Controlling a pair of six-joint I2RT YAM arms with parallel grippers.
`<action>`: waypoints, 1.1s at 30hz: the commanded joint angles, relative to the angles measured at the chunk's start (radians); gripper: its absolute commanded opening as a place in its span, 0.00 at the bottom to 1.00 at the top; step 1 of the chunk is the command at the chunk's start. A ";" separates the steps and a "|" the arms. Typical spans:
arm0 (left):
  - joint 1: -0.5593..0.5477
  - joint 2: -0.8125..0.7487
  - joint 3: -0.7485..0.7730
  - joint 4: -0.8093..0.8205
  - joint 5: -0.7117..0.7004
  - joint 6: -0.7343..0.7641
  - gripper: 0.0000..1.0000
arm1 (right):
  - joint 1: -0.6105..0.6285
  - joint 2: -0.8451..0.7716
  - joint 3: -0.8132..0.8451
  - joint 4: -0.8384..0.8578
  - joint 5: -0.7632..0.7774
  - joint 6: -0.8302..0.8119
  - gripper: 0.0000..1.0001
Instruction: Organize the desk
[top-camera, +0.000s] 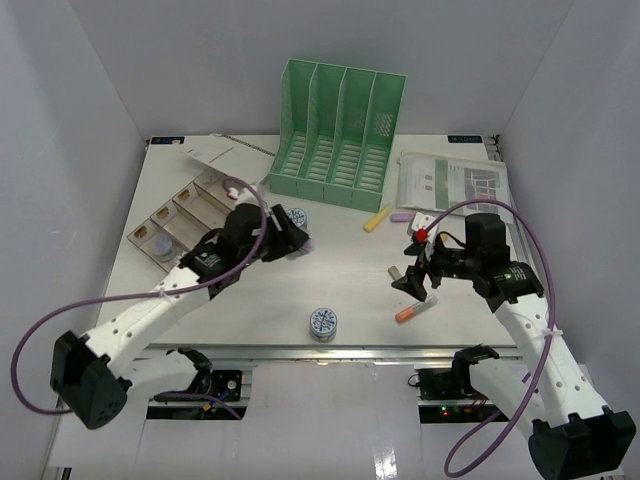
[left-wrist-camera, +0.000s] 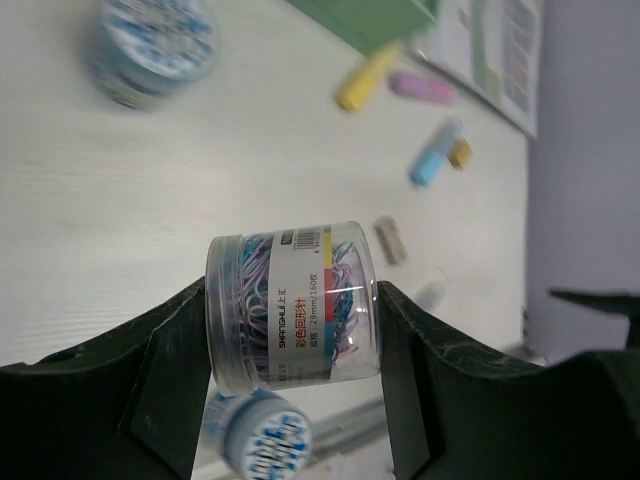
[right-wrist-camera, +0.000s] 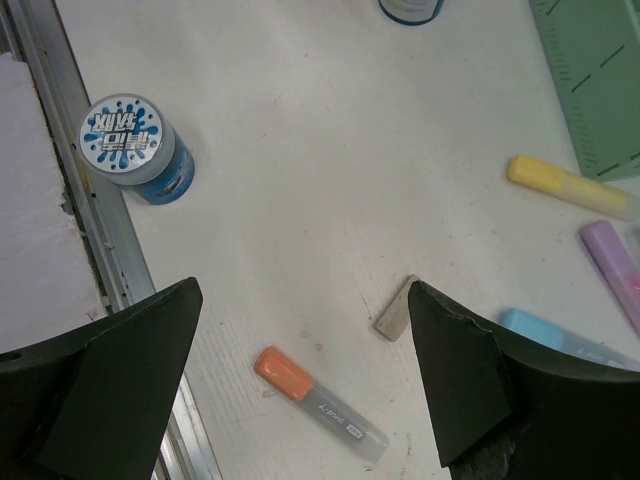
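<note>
The desk (top-camera: 345, 275) is a white tabletop with a metal rail (right-wrist-camera: 92, 235) along its front edge. My left gripper (top-camera: 290, 243) is shut on a clear tub of coloured paper clips (left-wrist-camera: 292, 305), held on its side above the desk left of centre. My right gripper (top-camera: 412, 280) is open and empty, hovering over an orange-capped highlighter (right-wrist-camera: 318, 402) and a small grey eraser (right-wrist-camera: 395, 310). In the right wrist view the fingers (right-wrist-camera: 455, 370) stand wide on either side of the highlighter.
A green file rack (top-camera: 335, 135) stands at the back, a clear compartment box (top-camera: 180, 215) at the left, papers (top-camera: 455, 182) at the back right. Blue-lidded tubs sit near the front rail (top-camera: 322, 323) and behind the left gripper (top-camera: 296, 217). Yellow (top-camera: 378, 217), purple (top-camera: 402, 216) and blue (right-wrist-camera: 560, 335) highlighters lie nearby.
</note>
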 joint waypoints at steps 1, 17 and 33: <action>0.240 -0.196 -0.018 -0.269 -0.107 0.147 0.22 | -0.005 -0.037 -0.062 0.072 -0.011 0.064 0.90; 0.957 0.010 0.080 -0.240 -0.118 0.400 0.08 | -0.099 -0.190 -0.195 0.144 -0.149 0.111 0.90; 0.960 0.215 0.115 -0.178 -0.104 0.469 0.11 | -0.104 -0.260 -0.202 0.134 -0.175 0.113 0.90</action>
